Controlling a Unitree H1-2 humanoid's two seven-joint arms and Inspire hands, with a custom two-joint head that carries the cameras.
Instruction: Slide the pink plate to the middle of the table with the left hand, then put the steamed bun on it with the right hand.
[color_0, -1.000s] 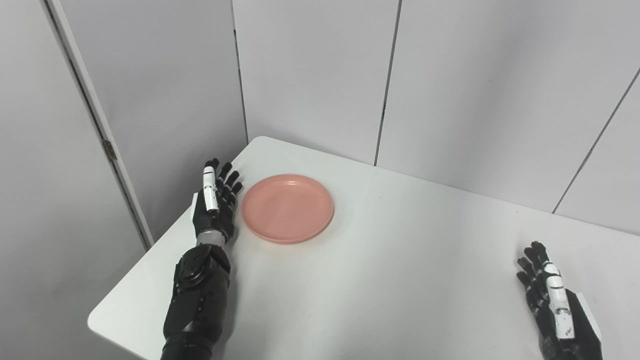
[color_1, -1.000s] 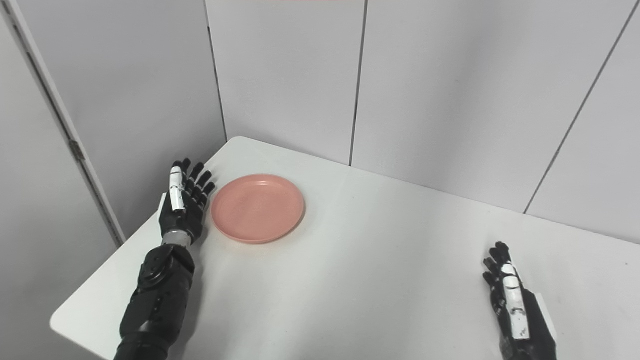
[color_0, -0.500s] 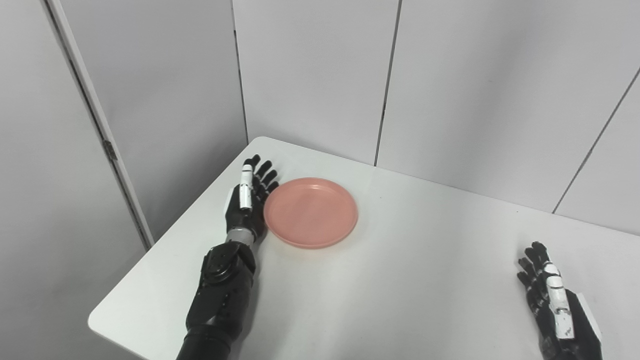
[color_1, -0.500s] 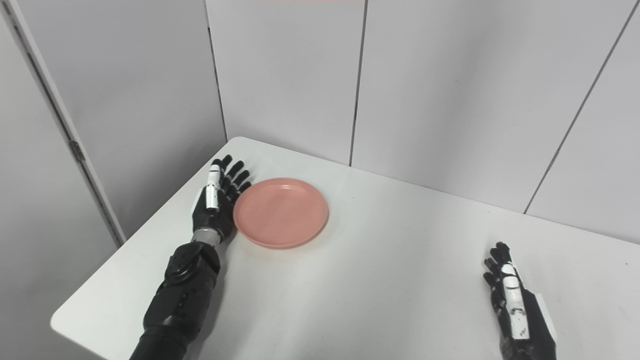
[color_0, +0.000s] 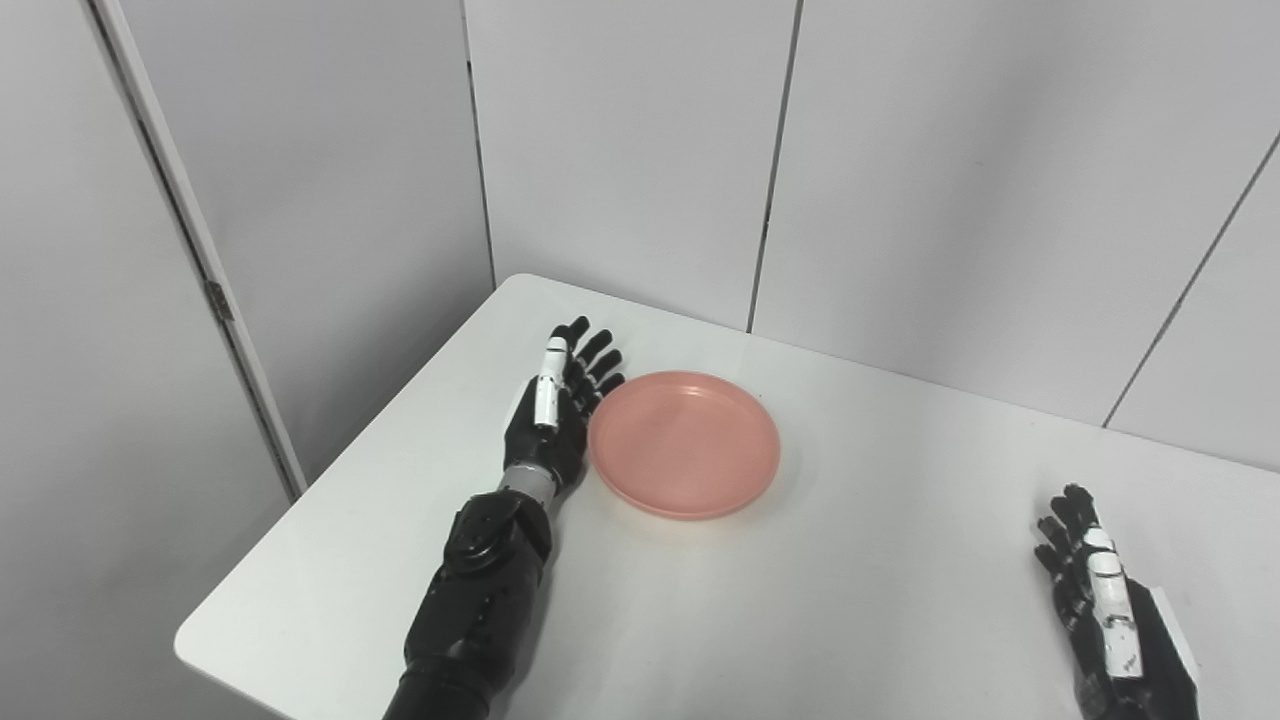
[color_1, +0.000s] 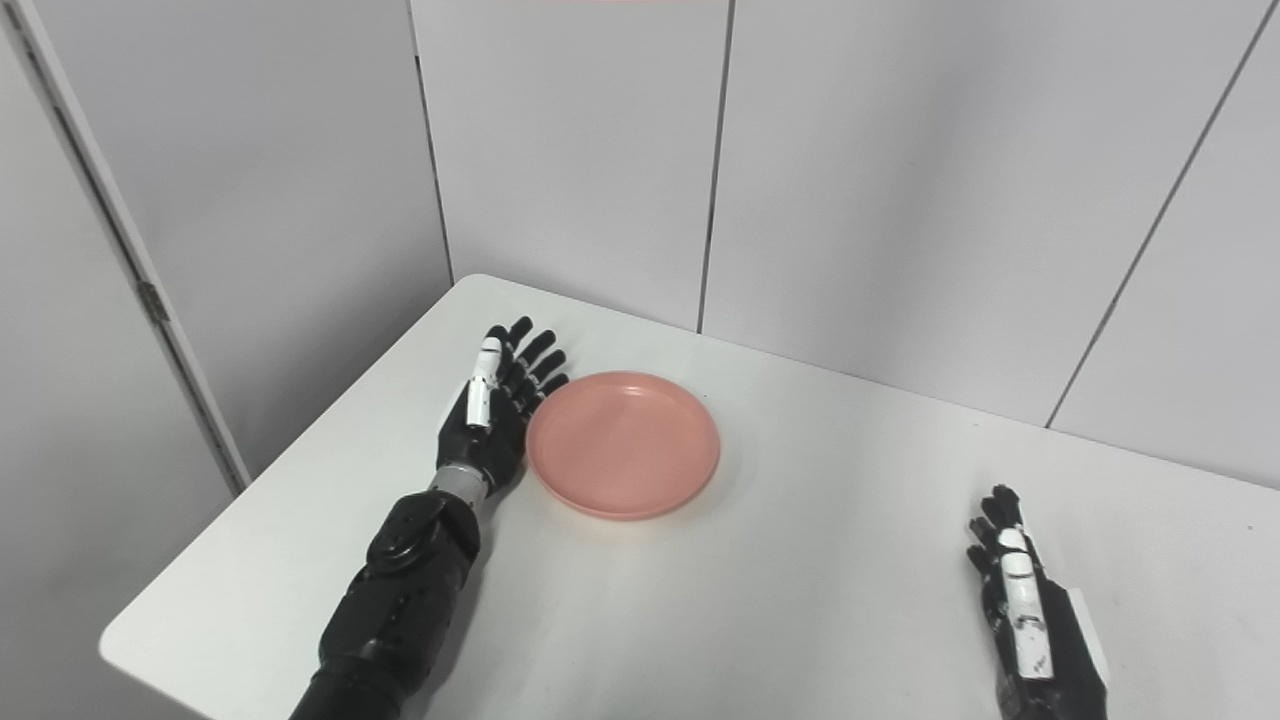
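The pink plate (color_0: 684, 443) lies flat on the white counter (color_0: 800, 600), left of the counter's middle and nearer its far edge than its near one. My left hand (color_0: 556, 415) stands on its edge just beside the plate's left rim, palm turned toward the plate and fingers (color_0: 598, 365) stretched out straight and a little apart, pointing toward the far wall; the palm side looks to be touching the rim, though I cannot tell for sure from here. That hand grasps nothing: it is flat and released. My left forearm runs back from it across the counter toward the near left corner. My right hand (color_1: 1025, 610) rests low at the near right of the counter, well apart from the plate, also with its fingers extended and spread, released and holding nothing. The plate's dish is bare, plain pink with a low raised rim. Behind the counter stand pale grey wall panels (color_0: 620, 150) with dark seams between them.
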